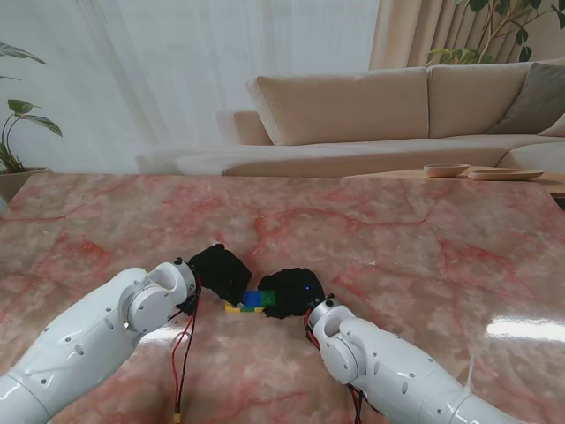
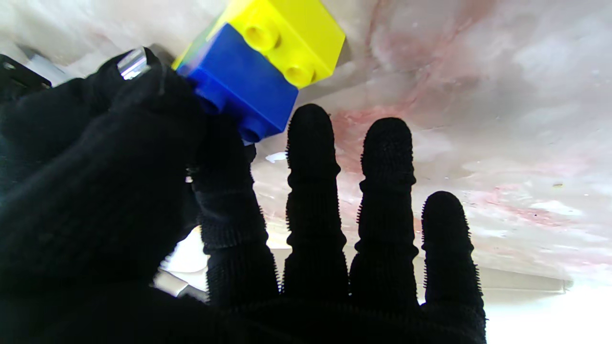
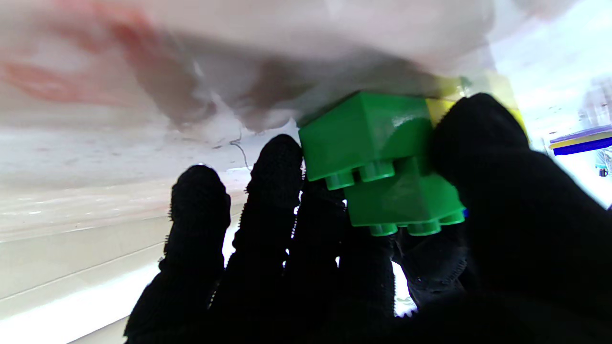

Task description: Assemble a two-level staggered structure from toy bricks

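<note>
Left hand (image 1: 221,272) pinches blue brick (image 2: 241,86); right hand (image 1: 290,291), at its 4 o'clock, grips green brick (image 3: 382,157). Uneven pressing could, I judge, pop the stack apart.

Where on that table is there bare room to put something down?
Marble table: bare beyond both hands toward the sofa, and to either side. Crowded only where left hand and right hand close around the bricks.

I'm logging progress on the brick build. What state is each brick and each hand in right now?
yellow brick: on the table, bottom level.
blue brick: stacked on the yellow, offset, left-hand fingers against it.
green bricks: two, stacked offset, right hand gripping.
left hand: shut on blue brick.
right hand: shut on green bricks.
</note>
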{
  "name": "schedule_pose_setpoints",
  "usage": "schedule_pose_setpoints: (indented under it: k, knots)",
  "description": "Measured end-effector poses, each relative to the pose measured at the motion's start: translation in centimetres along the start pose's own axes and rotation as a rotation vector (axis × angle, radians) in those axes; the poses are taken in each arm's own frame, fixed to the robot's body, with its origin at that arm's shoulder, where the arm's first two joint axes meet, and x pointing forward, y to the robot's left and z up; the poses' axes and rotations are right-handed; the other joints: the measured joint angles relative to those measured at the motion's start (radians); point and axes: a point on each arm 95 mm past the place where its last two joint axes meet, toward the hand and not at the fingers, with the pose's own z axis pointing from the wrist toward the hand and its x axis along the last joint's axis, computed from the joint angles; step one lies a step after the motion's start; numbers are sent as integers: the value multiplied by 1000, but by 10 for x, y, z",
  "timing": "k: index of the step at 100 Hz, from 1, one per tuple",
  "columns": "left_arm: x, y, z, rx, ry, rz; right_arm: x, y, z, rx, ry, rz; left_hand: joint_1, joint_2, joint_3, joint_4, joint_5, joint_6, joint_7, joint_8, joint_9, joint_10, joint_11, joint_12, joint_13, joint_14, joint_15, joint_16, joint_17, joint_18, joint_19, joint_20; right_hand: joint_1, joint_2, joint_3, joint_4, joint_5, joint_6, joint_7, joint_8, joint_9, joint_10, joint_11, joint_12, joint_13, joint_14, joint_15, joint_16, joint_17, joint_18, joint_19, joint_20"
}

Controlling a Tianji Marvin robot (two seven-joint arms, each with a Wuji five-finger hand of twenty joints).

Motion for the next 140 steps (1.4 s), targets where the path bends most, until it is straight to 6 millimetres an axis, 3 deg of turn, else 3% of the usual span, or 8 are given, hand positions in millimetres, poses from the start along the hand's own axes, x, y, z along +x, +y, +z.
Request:
schedule_pose_setpoints:
  k: [32, 46, 88, 108, 140]
  knots:
    - [-3, 2, 1, 25, -14, -10, 0, 0, 0, 0, -2, 0, -13, 0, -42, 0, 1, -47, -3, 0, 0, -2, -17, 1, -1, 0, 0, 0, 0, 0, 0, 0, 0, 1, 0, 0, 0, 2, 0, 0, 0, -1, -5, 0, 0, 0, 0, 0, 0, 0, 0, 0]
    - [-5, 7, 0, 90, -28, -11, -1, 1, 0, 0, -4, 0, -22, 0, -44, -12, 1, -73, -22, -8, -66, -10, -27, 97, -82, 0, 0, 20, -22, -1, 2, 0, 0, 5, 0, 0, -1, 15, 0, 0, 0, -1, -8, 0, 0, 0, 0, 0, 0, 0, 0, 0]
    - [-4, 2, 3, 25, -6, -1, -1, 1, 0, 0, -4, 0, -21, 31, -43, -10, -6, -75, -11, -9, -115, -5, -6, 153, -142, 0, -1, 39, -67, -10, -15, -2, 0, 7, 0, 0, -2, 15, 0, -1, 0, -1, -8, 0, 0, 0, 0, 0, -6, 0, 0, 0]
    - [0, -2, 4, -49, 15, 14, -1, 1, 0, 1, -3, 0, -3, 81, -89, -11, -28, -76, 9, -2, -177, 12, 15, 190, -204, 0, -2, 59, -105, -39, -53, -12, 0, 7, 0, 0, -2, 7, 0, -1, 0, -1, -8, 0, 0, 0, 0, 0, -7, 0, -1, 0]
    - [0, -2, 3, -42, 19, 19, -1, 1, 0, 1, -2, -1, 2, 93, -106, -11, -49, -76, 13, 9, -233, 12, 17, 180, -237, 0, -24, 68, -118, -43, -67, -13, 0, 7, 0, 0, -2, 7, 0, -1, 0, -1, -8, 0, 0, 0, 0, 0, -8, 0, -1, 0]
